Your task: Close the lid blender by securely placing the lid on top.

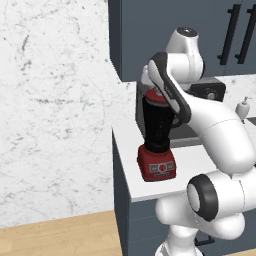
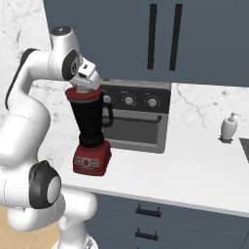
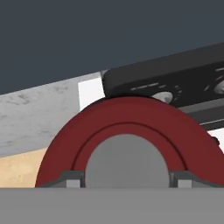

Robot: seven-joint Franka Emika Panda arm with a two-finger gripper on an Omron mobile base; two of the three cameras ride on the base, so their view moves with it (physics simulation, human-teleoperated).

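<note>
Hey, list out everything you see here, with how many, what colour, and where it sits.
lid: one, red with a grey centre cap, on top of the blender jar, under the end effector.
blender: one, near-black jar on a red square base, on the counter's left end.
toaster oven: one, grey and black with three knobs, behind the blender against the wall.
soap dispenser: one, white, on the counter to the right.
counter: one, white top over dark grey drawers.
wall cabinets: dark grey with black handles, above the counter.
end effector: one, fingers on either side of the lid's centre cap.
</note>
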